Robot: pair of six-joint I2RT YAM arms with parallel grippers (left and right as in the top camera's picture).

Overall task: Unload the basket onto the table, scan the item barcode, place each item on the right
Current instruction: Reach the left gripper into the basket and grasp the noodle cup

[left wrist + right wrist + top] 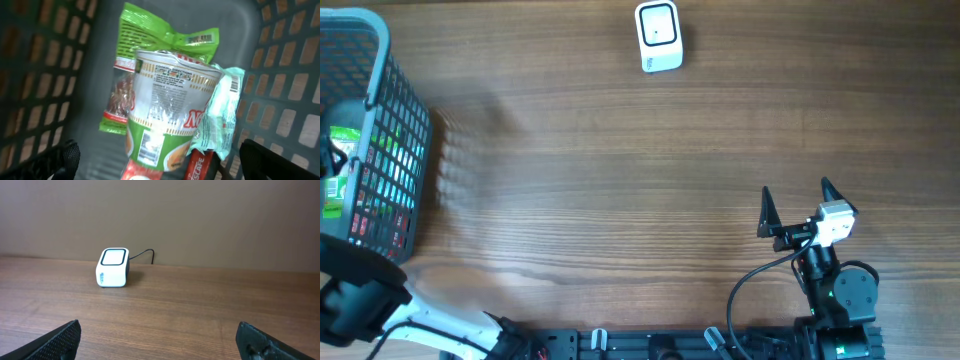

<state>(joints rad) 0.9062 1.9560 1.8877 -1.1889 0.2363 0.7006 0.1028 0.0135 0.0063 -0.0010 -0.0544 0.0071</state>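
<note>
Both dark fingertips (62,157) of the left gripper (160,162) occupy the bottom corners of the left wrist view. The jaws stand fully apart and hold nothing. The gripper hangs over the inside of the mesh basket (35,75), above its contents and not touching them.

Directly between the fingers lies the cup noodle (170,110), on its side. Its printed white and green wall faces the camera, and a barcode label (149,145) shows on the lower part of that wall. Under the cup, and reaching past it toward the far wall, lies a green packet (150,35) with a clear window showing brown contents. A pale mint packet (220,120) lies against the cup's right side. A red sachet (197,167) shows at the bottom edge, partly covered by the cup.

In the overhead view the basket stands at the table's left edge, well apart from the scanner and the right gripper.

The right gripper (798,197) is near the front right of the table (620,200). Its jaws are spread wide and empty, and it hovers clear of the wood surface.

The white scanner (658,37) stands at the far middle of the table, well apart from both grippers. In the right wrist view its window faces up, and a dark cable (142,254) leaves its rear toward the wall (200,215).
</note>
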